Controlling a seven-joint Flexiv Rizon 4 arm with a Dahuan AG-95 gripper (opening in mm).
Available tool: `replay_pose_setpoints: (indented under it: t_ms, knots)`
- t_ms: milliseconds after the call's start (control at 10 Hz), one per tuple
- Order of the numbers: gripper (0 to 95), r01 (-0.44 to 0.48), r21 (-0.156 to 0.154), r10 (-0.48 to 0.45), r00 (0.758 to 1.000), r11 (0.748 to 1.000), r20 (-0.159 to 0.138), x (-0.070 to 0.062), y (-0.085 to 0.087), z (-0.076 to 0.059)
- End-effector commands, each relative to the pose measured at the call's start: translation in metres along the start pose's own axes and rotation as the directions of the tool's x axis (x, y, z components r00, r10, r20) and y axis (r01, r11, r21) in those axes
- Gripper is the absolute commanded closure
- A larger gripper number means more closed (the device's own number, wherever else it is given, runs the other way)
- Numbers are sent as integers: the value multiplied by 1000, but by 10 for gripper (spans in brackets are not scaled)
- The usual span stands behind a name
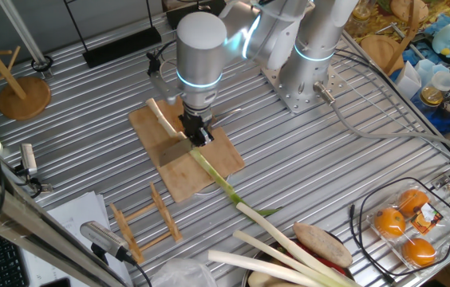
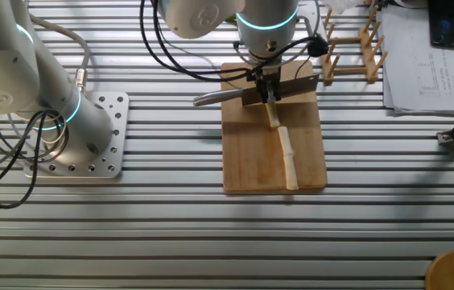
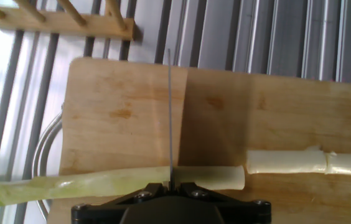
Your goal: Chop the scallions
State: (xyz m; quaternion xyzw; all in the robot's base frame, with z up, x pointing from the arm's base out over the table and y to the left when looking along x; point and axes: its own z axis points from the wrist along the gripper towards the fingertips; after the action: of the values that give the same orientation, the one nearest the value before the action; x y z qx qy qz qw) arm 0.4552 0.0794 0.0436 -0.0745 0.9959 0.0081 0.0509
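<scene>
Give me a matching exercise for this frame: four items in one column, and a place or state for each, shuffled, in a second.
Items:
1. Knife blade
2. Cut scallion pieces
3. Wooden rack
4. Cutting board

Places or states:
A. Lies flat on the ribbed metal table, under the scallion
B. Stands on the table, off the board
C. Held by the gripper, edge across the stalk
D. Lie on the board, severed from the long green stalk

Pairs: 1-C, 2-D, 3-B, 4-A
</scene>
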Motion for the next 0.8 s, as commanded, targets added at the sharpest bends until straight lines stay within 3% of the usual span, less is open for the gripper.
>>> replay_pose_setpoints:
  t_ms: [100,200,500,800]
  knots:
    - [950,-12,1,12,999,1000,-33,-15,1,42]
    - [950,-16,-1,16,998,1000,-53,-24,2,39]
    - [950,-23,6,24,998,1000,-58,-41,5,42]
    - [950,-10,9,11,997,1000,-78,-43,6,37]
